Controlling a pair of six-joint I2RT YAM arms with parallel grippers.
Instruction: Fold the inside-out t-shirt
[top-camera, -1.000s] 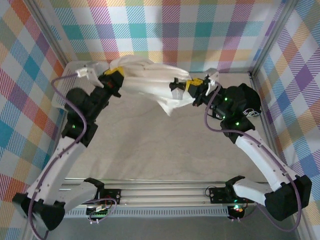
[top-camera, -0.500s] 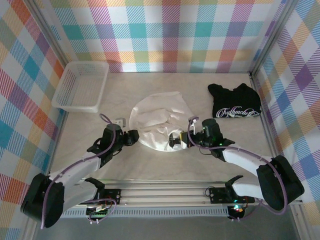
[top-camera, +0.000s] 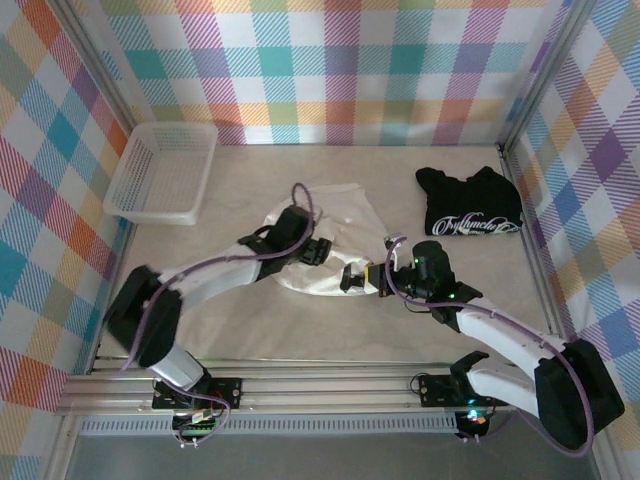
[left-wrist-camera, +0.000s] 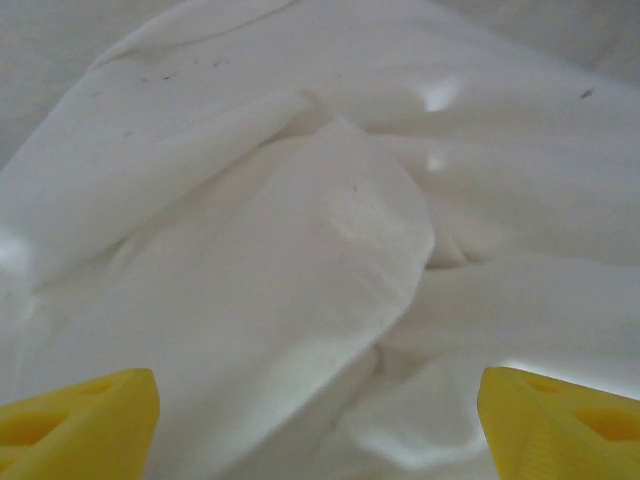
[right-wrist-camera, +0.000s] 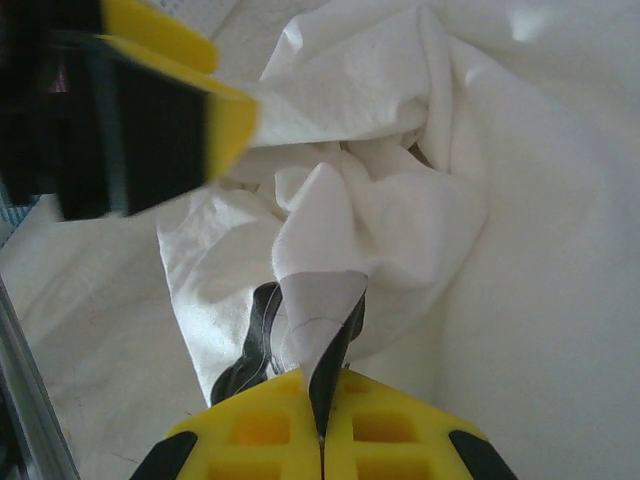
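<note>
Garment: plain white soft-fabric inside-out t-shirt (top-camera: 325, 215) lies bunched mid-desk (top-camera: 300, 330). Right end effector (right-wrist-camera: 320, 395) pressed together, pinching raised fabric peak at shirt's near edge, likely anchoring it. Left end effector (left-wrist-camera: 320, 430) spread wide just above folds, gripping nothing, seemingly poised for grab to flatten cloth.

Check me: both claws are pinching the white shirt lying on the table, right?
Not quite. The right gripper does pinch a fold of the white shirt, but the left gripper hangs open over it, fingers wide apart, as the left wrist view shows.
</note>
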